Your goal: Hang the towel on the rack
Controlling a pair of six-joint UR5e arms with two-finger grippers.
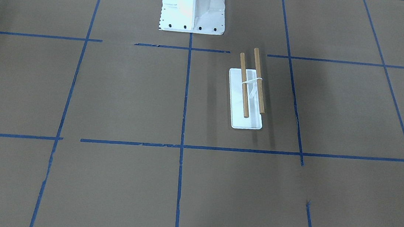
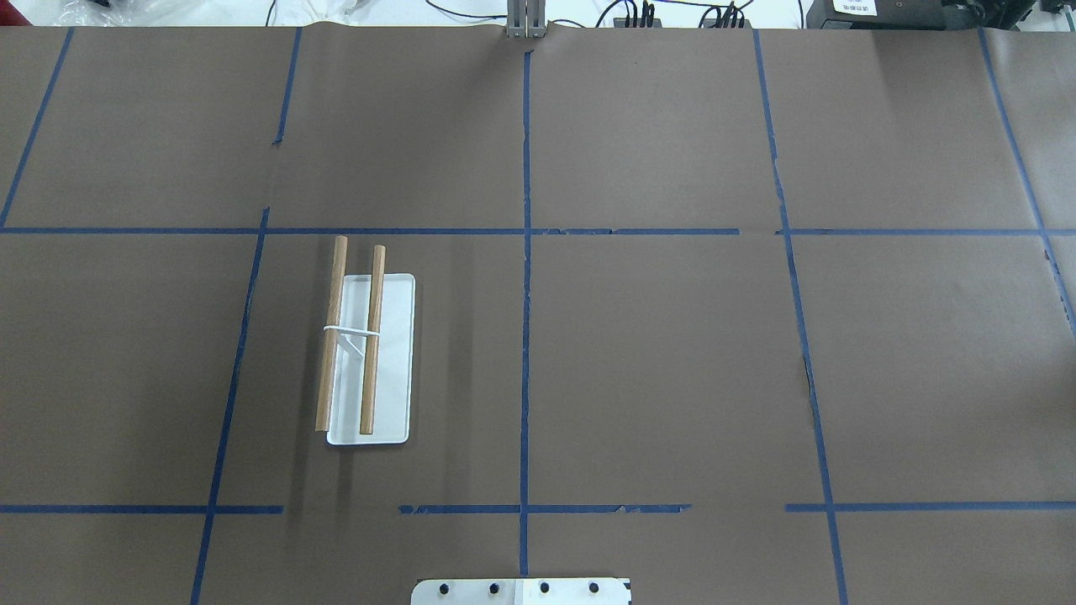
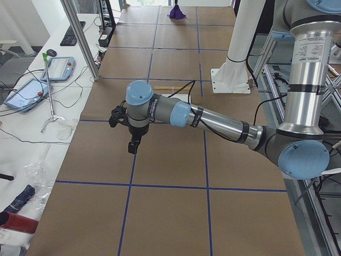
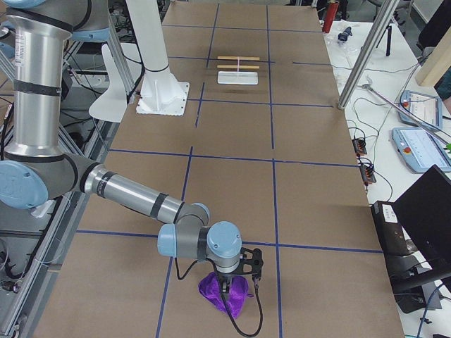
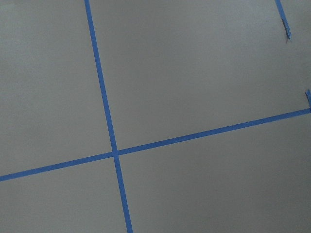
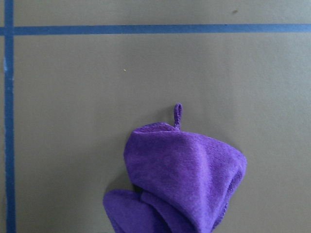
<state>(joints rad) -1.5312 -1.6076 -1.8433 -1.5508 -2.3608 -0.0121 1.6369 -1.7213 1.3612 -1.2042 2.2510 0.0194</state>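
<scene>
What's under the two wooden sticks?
A flat white base on the brown table lies under the wooden sticks. The strips of base right beneath them are hidden.

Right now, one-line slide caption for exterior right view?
UR5e right end effector at bunched purple towel; rack far across the table.

Locate the rack [image 2: 391,361] on the table [image 2: 656,361], in the robot's left half, ahead of the robot base [image 2: 521,591]. The towel [image 4: 225,297] lies at the table's right end, well apart from the rack, directly under the right gripper [image 4: 227,283]. The left gripper [image 3: 132,147] hangs above the table's left end.
</scene>
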